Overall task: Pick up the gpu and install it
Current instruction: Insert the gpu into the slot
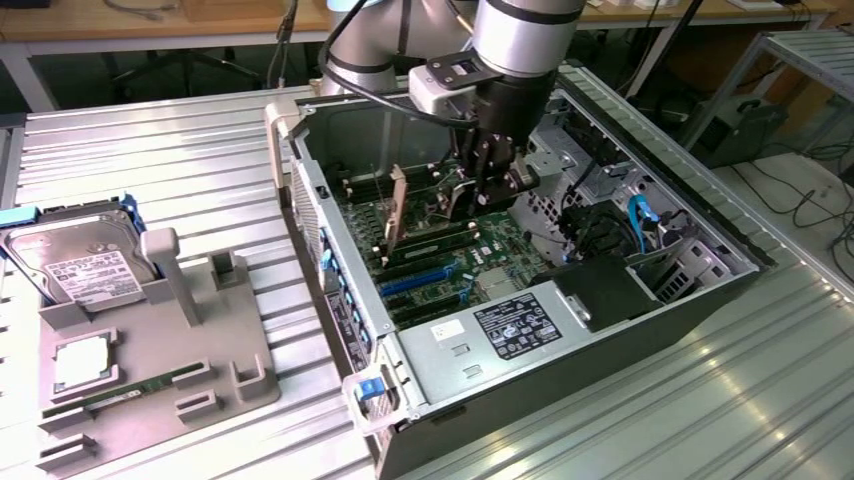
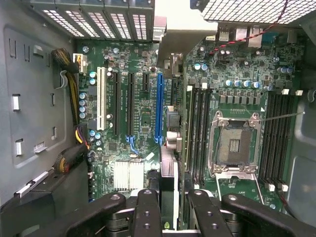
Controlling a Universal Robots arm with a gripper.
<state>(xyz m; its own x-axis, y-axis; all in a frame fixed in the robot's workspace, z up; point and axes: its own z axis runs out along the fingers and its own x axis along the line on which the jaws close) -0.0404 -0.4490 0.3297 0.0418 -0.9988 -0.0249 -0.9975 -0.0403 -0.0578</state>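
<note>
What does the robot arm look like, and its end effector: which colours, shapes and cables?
The silver-grey cylindrical robot arm has rounded tube segments and a darker grey joint band. A small white box with a black window sits at the wrist, and a thin black cable runs to it. The black end effector is narrow; its fingers are matte black bars with round bolt heads.

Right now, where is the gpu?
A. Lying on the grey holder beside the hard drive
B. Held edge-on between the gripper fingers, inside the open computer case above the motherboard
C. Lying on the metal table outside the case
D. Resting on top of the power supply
B: the gripper is down inside the open computer case, and the gpu stands edge-on between its fingers over the motherboard.
</note>
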